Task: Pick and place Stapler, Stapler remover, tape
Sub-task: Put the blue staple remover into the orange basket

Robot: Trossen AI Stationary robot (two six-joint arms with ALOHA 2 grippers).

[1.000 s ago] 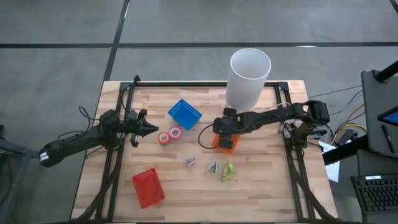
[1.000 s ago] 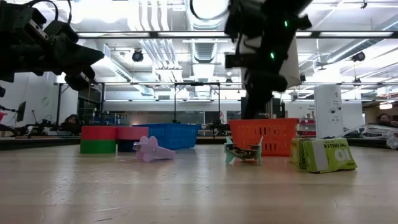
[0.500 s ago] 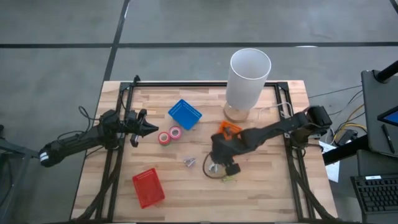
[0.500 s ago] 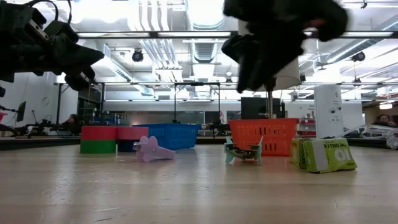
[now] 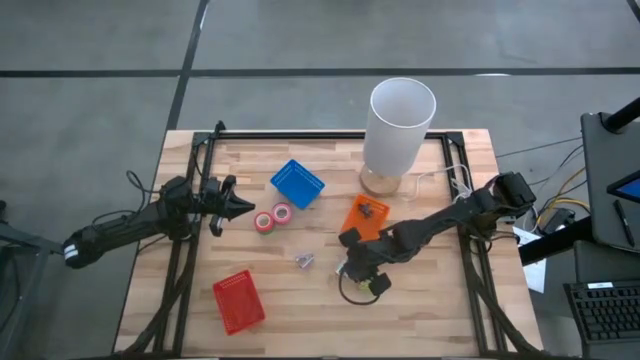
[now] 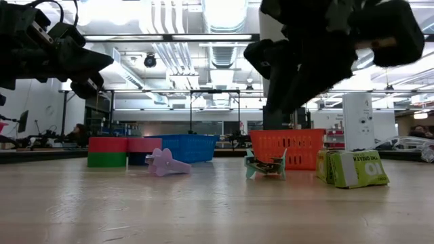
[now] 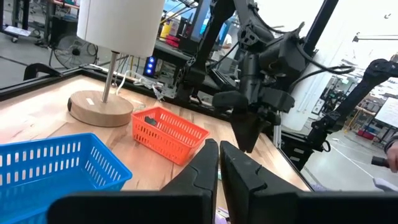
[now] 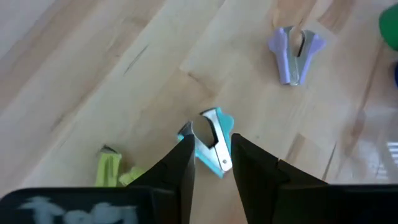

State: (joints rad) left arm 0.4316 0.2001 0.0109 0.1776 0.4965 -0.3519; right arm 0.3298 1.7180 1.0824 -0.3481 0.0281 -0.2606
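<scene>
Teal remover (image 8: 211, 139), purple remover (image 8: 293, 51)

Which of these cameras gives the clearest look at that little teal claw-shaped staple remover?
The right wrist view: the teal staple remover lies on the wood between the right tool's open fingers. The low view shows it side-on. From above, the right arm hides it. The left wrist view misses it.

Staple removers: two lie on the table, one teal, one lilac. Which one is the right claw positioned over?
The teal staple remover. In the right wrist view it lies directly between the right claw's open fingers, while the lilac staple remover lies apart, farther off.
</scene>
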